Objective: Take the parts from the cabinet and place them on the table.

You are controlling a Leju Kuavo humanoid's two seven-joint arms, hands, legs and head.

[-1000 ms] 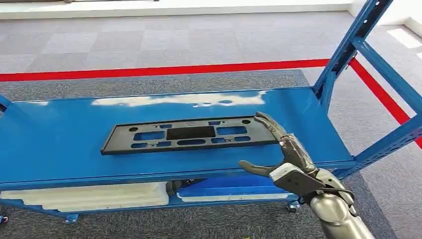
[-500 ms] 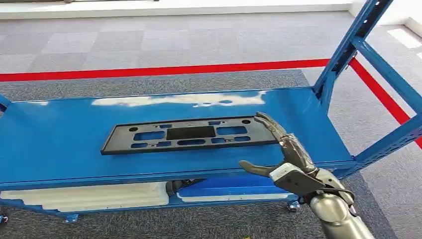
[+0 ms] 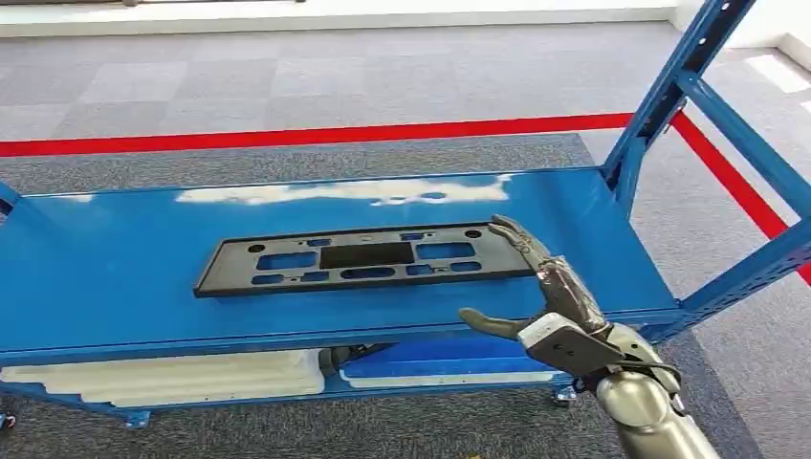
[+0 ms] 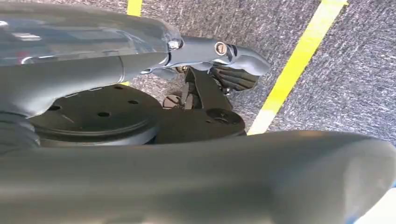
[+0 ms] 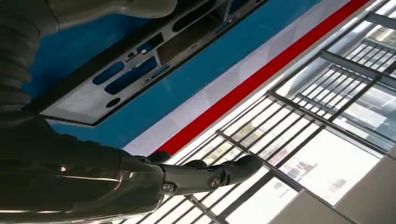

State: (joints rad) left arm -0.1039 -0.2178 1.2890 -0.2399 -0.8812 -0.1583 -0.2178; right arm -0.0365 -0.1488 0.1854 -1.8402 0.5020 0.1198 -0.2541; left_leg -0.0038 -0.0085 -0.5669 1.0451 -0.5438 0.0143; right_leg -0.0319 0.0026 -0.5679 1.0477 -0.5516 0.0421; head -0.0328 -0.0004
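In the head view, a long black part lies flat on the upper blue shelf of the cabinet, with its long axis running left to right across the shelf and its left end sitting slightly nearer the front edge than its right end. The plate has several cut-out openings along its length. The right hand is at the part's right end, fingers extended and spread, thumb held apart toward the shelf's front edge; the fingertips lie at the part's right corner, and it holds nothing. Below, white foam pieces lie on the lower shelf. A red floor line runs across the grey carpet behind the cabinet. In the right wrist view, the same part lies on the blue surface beside the hand's thumb. In the left wrist view, grey carpet with a yellow line is seen; the left hand's finger state cannot be told.
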